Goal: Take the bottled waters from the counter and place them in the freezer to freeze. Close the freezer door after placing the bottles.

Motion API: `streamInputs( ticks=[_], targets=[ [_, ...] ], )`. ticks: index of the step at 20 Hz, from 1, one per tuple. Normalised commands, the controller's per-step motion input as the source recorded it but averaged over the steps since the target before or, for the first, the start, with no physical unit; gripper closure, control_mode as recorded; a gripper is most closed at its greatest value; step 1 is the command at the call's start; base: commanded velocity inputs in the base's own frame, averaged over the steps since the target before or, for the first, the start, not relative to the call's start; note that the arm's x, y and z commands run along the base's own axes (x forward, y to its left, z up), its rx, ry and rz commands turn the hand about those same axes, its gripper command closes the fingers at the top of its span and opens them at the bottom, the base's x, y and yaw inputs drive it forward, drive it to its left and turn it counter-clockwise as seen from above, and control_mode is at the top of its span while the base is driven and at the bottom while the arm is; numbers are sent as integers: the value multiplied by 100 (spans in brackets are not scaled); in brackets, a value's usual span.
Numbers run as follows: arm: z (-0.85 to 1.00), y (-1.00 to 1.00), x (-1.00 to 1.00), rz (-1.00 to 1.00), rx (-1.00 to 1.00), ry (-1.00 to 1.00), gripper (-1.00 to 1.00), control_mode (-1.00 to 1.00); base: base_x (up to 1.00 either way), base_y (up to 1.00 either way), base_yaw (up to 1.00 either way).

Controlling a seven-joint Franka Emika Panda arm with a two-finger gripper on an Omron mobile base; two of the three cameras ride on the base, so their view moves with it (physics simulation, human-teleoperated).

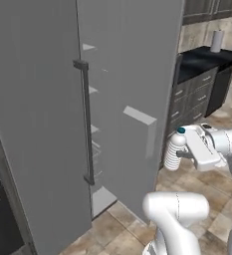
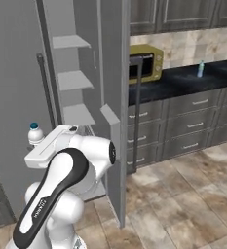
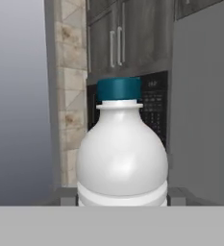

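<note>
Holding the whitish ribbed bottle in the end effector, jaws closed on its sides, upright in the air just outside the open freezer.

Showing in the left base view the ribs on the bottle's body and the blue cap on top, with the open freezer door standing just left of the bottle and the black tabletop behind. Showing also a white roll on that tabletop.

Showing in the right base view the white shelves inside the freezer, a yellow microwave on the tabletop, and the second bottle, small and clear, standing far along the tabletop near the wall.

Showing in the hand view the bottle from close, smooth round white shoulder, white neck ring, dark blue cap, with dark cabinets behind.
</note>
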Motion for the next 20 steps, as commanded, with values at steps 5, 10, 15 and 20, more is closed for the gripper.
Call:
streamInputs(
  ticks=[5, 10, 15, 20],
  targets=[
    [0, 0, 0, 0, 0, 0, 100, 100, 59, 18, -27],
    [0, 0, 0, 0, 0, 0, 100, 100, 42, 30, -31],
    [0, 0, 0, 0, 0, 0, 100, 100, 44, 33, -27],
    [0, 0, 0, 0, 0, 0, 100, 100, 45, 49, -21]
  ],
)
